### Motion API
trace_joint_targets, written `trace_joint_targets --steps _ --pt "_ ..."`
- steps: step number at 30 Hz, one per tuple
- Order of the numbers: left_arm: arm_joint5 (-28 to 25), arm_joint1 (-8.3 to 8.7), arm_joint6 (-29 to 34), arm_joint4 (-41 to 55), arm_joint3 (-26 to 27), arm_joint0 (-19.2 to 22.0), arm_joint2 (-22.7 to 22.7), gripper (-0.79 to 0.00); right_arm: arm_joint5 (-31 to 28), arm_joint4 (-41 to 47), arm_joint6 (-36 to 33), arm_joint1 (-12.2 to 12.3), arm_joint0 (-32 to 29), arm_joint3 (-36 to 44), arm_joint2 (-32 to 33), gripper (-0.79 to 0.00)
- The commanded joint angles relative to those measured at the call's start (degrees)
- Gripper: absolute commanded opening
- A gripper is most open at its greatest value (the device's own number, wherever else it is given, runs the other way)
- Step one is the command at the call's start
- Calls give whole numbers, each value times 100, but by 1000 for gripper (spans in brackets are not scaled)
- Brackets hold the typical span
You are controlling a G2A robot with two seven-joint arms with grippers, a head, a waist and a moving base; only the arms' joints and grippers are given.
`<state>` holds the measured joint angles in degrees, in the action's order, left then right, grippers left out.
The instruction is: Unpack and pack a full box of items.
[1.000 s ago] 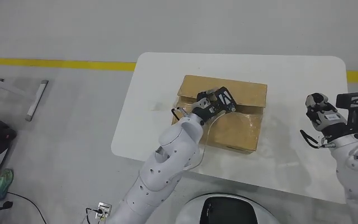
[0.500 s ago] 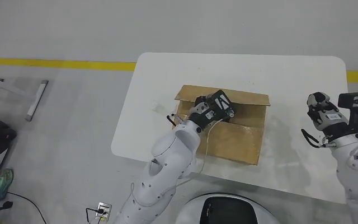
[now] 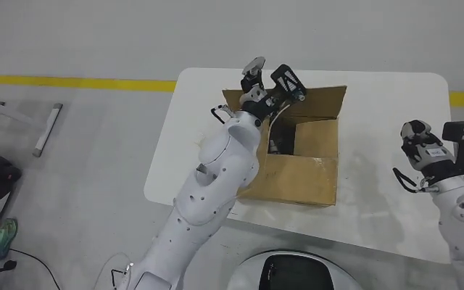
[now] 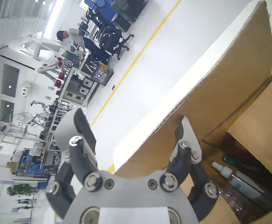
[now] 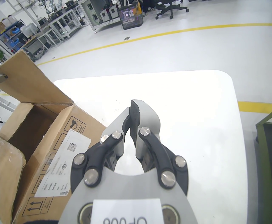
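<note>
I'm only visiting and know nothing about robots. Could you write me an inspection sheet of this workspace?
Surface: white table, carrying the box.
Job's things: cardboard box, far flap upright, near flap down; a dropper bottle and a dark green pen lie inside.
Clutter: pale bar on the floor.
Grippers: left claw open, one finger on each side of the far flap; right claw shut and empty, over the table beside the box.
Cables: socket strip with leads on the floor.
Surroundings: yellow floor line; office chair and workbenches behind.
</note>
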<state>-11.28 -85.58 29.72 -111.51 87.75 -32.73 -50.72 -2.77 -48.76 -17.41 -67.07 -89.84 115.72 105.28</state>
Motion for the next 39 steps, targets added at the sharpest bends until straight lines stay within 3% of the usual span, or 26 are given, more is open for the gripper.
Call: trace_joint_targets --steps 1,9,22,31,35,39 --pt "83 -57 -47 -102 -362 222 100 0 4 5 2 -1 -11 2 14 -785" --pt "324 -273 -149 -281 -1299 535 498 0 13 41 -9 -2 -11 -19 54 -785" --pt "472 -404 -131 -369 -1504 509 370 0 12 172 -116 -3 89 -15 7 -785" --pt "262 -318 25 -253 -638 -36 -175 0 -108 1853 -745 -7 243 95 293 -785" --pt "80 -225 202 -227 98 -536 -546 0 -608 2842 -1165 16 320 139 469 -785" --pt "-113 -124 427 -239 952 -1106 -985 0 -1579 3473 -1856 77 323 198 538 -785"
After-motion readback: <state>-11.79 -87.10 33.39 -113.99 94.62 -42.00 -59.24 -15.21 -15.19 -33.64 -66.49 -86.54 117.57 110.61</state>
